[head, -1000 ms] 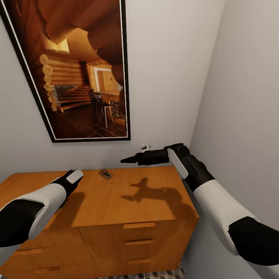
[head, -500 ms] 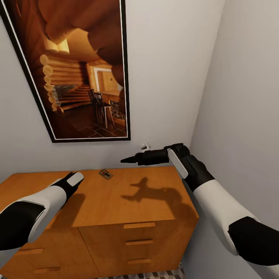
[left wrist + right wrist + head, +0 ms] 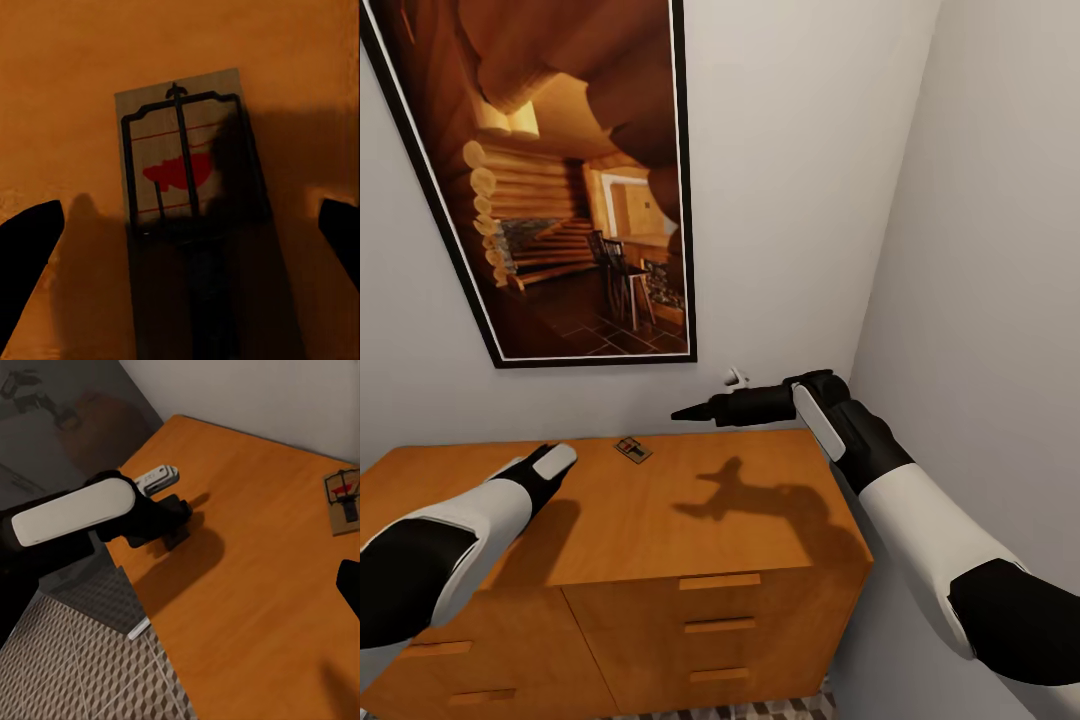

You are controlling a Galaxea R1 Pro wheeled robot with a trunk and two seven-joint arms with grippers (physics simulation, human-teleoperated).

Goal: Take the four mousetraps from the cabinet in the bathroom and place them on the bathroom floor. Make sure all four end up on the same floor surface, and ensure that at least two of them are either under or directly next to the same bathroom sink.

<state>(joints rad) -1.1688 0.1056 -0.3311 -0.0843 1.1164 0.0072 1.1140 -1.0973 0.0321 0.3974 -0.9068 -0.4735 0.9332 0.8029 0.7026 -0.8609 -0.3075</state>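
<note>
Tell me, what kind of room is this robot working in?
Likely a corner of a home. A wooden cabinet with drawers stands against white walls, a framed picture of a log cabin hangs above it, and patterned floor tiles show beside it.

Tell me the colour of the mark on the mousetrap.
Red, on the mousetrap; the left wrist view shows it best.

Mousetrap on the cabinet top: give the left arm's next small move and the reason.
Probably ease the left gripper down over the mousetrap and close. In the left wrist view the trap lies flat on the cabinet, centred between the spread fingertips, not yet gripped.
</note>
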